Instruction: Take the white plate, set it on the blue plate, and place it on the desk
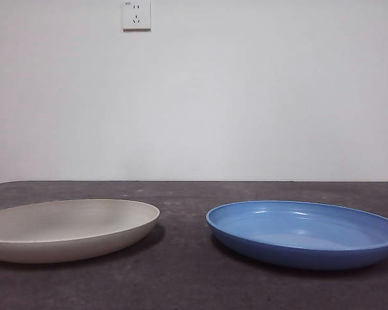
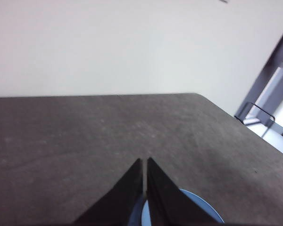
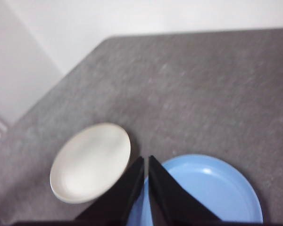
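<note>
The white plate (image 1: 68,228) lies on the desk (image 1: 187,284) at the left of the front view. The blue plate (image 1: 305,232) lies beside it at the right, a gap between them. Neither gripper shows in the front view. My right gripper (image 3: 145,160) is shut and empty, high above the desk, with the white plate (image 3: 91,161) and the blue plate (image 3: 207,193) both below it. My left gripper (image 2: 145,161) is shut and empty, above the desk, with a bit of the blue plate (image 2: 203,209) showing behind its jaws.
A white wall with a power socket (image 1: 136,15) stands behind the desk. The desk's far edge and rounded corner (image 2: 198,95) show in the left wrist view, with a dark frame (image 2: 269,89) beyond.
</note>
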Tool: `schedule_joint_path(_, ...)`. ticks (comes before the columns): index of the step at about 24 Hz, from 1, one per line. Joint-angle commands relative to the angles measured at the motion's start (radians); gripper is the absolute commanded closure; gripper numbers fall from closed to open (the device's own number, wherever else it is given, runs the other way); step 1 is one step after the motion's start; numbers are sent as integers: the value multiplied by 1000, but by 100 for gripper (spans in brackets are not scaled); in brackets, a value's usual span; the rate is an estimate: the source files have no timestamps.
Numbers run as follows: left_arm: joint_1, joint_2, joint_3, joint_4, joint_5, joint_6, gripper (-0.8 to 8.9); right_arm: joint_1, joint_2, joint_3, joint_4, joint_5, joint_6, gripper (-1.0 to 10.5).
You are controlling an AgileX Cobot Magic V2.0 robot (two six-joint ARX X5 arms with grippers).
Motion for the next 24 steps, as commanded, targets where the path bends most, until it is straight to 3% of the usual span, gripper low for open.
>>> schedule_joint_path(1,-13,16,18,10,5,-2,796,4,19,14,5,1,-62,936)
schedule_joint_path(12,-15,20,18,-30,6,-2,766,4,25,14,6,8,-71,935)
schedule_joint_path(14,-15,20,18,-55,5,-2,680,4,25,14,6,9,-72,935)
schedule_joint_path(19,-15,20,19,-133,24,-2,277,4,25,14,6,8,-94,914)
schedule_joint_path(21,-15,20,19,-158,50,-2,220,4,25,14,6,8,-94,804)
schedule_joint_path(24,-14,20,21,-188,81,-2,214,4,25,14,6,9,-94,569)
